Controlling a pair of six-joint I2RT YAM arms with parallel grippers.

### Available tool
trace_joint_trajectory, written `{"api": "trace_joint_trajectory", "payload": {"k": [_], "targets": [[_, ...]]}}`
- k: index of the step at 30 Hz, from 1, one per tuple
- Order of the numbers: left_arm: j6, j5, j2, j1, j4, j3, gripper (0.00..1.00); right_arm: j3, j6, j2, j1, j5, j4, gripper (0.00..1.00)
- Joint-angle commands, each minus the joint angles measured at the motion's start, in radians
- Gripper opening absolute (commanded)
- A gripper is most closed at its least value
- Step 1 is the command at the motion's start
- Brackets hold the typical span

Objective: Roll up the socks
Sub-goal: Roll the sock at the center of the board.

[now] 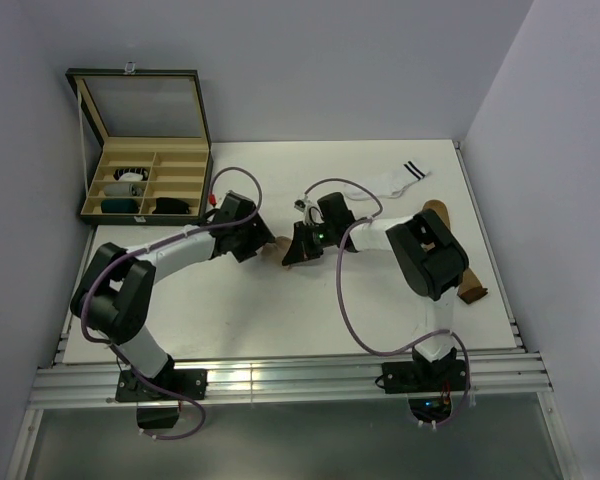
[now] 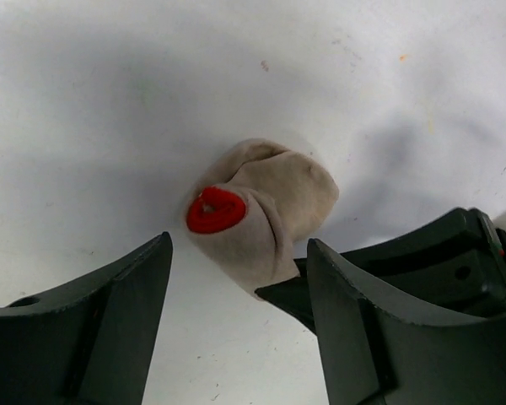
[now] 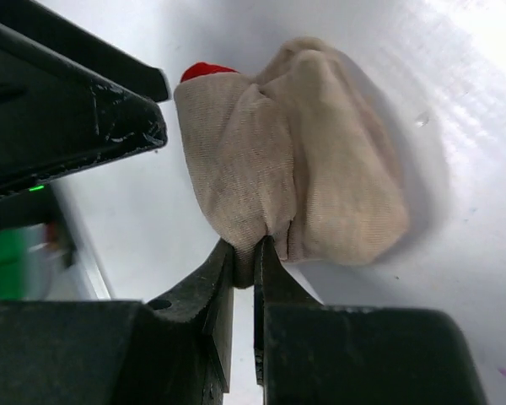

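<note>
A beige sock (image 2: 274,211) with a red patch (image 2: 215,210) lies bunched into a roll on the white table; it also shows in the right wrist view (image 3: 320,177) and in the top view (image 1: 280,243). My right gripper (image 3: 245,253) is shut on a fold at the roll's edge, and it appears in the top view (image 1: 294,250). My left gripper (image 2: 240,245) is open, with its jaws on either side of the roll and not touching it, and it appears in the top view (image 1: 269,243).
A white sock with black stripes (image 1: 401,178) lies at the far right. A brown sock (image 1: 472,293) lies partly under the right arm. An open green box (image 1: 145,185) with compartments holding rolled socks stands at the far left.
</note>
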Motion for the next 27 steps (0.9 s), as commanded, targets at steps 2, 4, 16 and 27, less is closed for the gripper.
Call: {"api": "trace_joint_trajectory", "payload": {"k": [2, 4, 16, 27], "targets": [[-0.049, 0.03, -0.019, -0.007, 0.067, -0.045, 0.69, 0.027, 0.109, 0.095, -0.04, -0.23, -0.063, 0.0], [-0.062, 0.036, -0.011, -0.018, 0.083, -0.057, 0.68, 0.032, 0.13, 0.115, -0.05, -0.237, -0.06, 0.0], [-0.05, 0.019, 0.101, -0.031, 0.028, -0.035, 0.51, 0.032, 0.158, 0.118, -0.063, -0.201, -0.052, 0.0], [0.082, 0.053, 0.214, -0.036, -0.05, 0.044, 0.34, -0.062, 0.051, -0.121, -0.038, 0.055, -0.048, 0.34]]}}
